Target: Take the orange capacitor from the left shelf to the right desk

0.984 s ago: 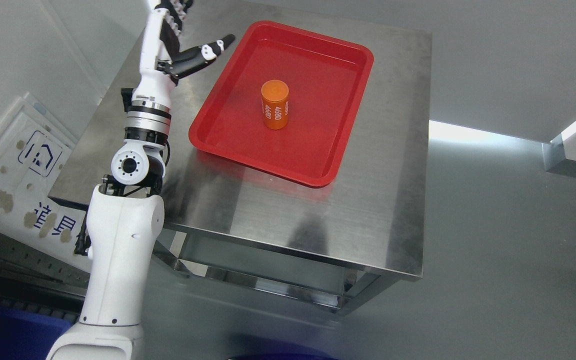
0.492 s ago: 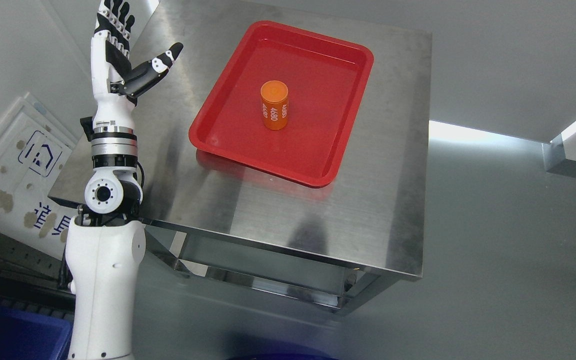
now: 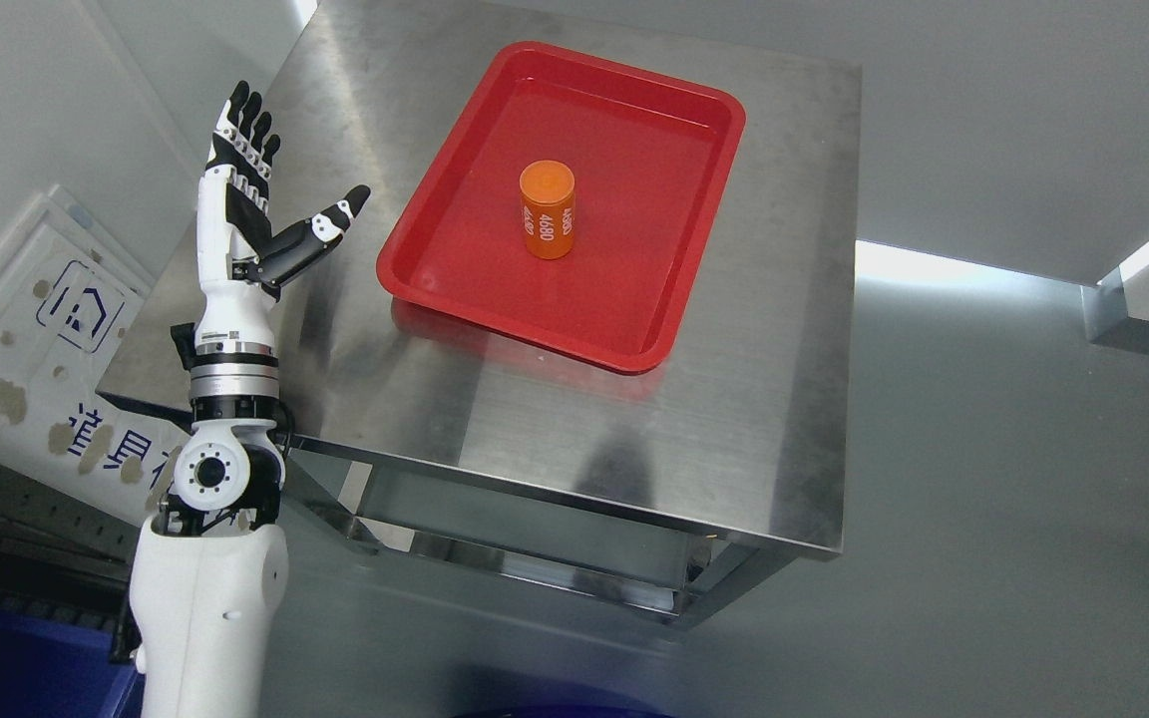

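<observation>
An orange capacitor (image 3: 548,210) with white print stands upright in the middle of a red tray (image 3: 455,269) on a steel desk (image 3: 574,429). My left hand (image 3: 280,189) hangs over the desk's left edge, well to the left of the tray, with its fingers straight up and its thumb pointing towards the tray. It is open and holds nothing. The white left arm rises from the lower left corner. No right arm shows.
A white board with blue print (image 3: 46,329) leans at the left, behind the arm. A blue bin (image 3: 16,658) sits at the bottom left corner. Grey floor lies to the right of the desk, with a bright strip (image 3: 973,271).
My left hand has drawn back from the tray's far left corner, moving left and toward me past the desk's left edge. The capacitor and tray have not moved.
</observation>
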